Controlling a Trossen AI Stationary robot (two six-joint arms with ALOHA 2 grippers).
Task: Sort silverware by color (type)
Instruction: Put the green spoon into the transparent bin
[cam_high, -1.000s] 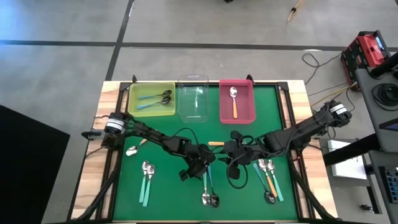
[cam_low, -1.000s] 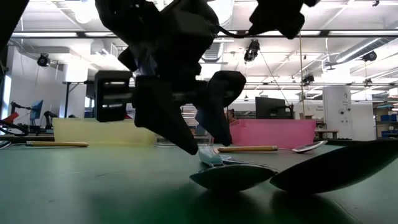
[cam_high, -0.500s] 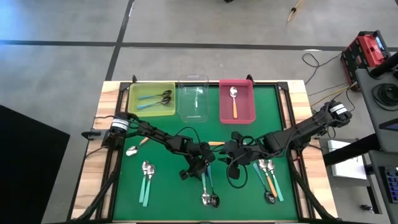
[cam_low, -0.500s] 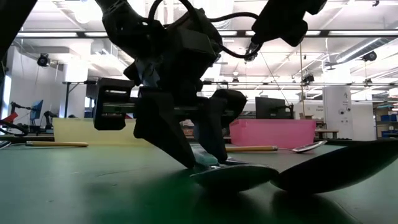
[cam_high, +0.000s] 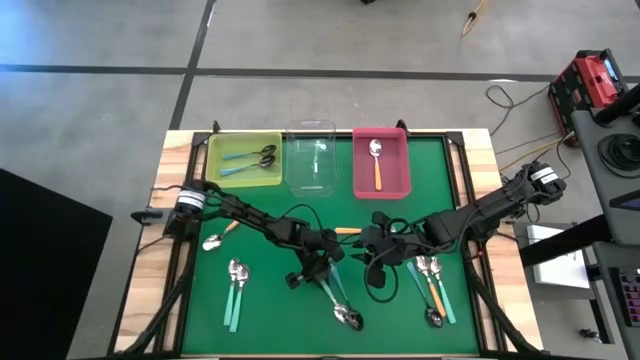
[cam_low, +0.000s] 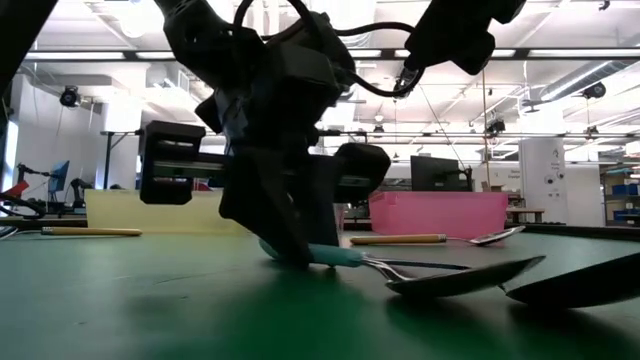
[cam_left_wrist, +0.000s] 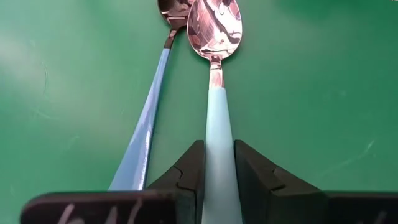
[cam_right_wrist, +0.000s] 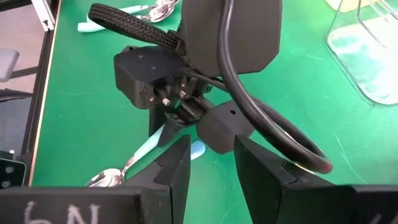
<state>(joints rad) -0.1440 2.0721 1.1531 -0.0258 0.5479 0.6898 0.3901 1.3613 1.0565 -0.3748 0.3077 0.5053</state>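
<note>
My left gripper (cam_high: 318, 272) stands low over the middle of the green mat, shut on a spoon with a pale teal handle and a silver bowl (cam_high: 348, 317). A second teal spoon (cam_left_wrist: 146, 137) with a dark bowl lies right beside it on the mat. My right gripper (cam_high: 375, 250) hovers open just right of the left one, above the mat, with nothing between its fingers (cam_right_wrist: 211, 162). My left gripper pinches the teal handle (cam_left_wrist: 217, 134) between its two fingers, close to the handle's free end (cam_low: 270, 248). The fingers slant down from the table's far left. The handle runs on ahead of them toward the near edge. The spoon lies low along the mat.
At the far edge stand a yellow-green bin (cam_high: 243, 158) with teal spoons, a clear bin (cam_high: 311, 155), and a pink bin (cam_high: 380, 162) holding an orange-handled spoon. More spoons lie at near left (cam_high: 235, 290), near right (cam_high: 432, 285) and left (cam_high: 215, 238). An orange handle (cam_high: 347, 231) lies mid-mat.
My left gripper has sunk a little and shut on the teal handle. The held spoon has turned on the mat. Its bowl end has swung toward the table's right, so it now lies slanted instead of pointing straight at the near edge.
</note>
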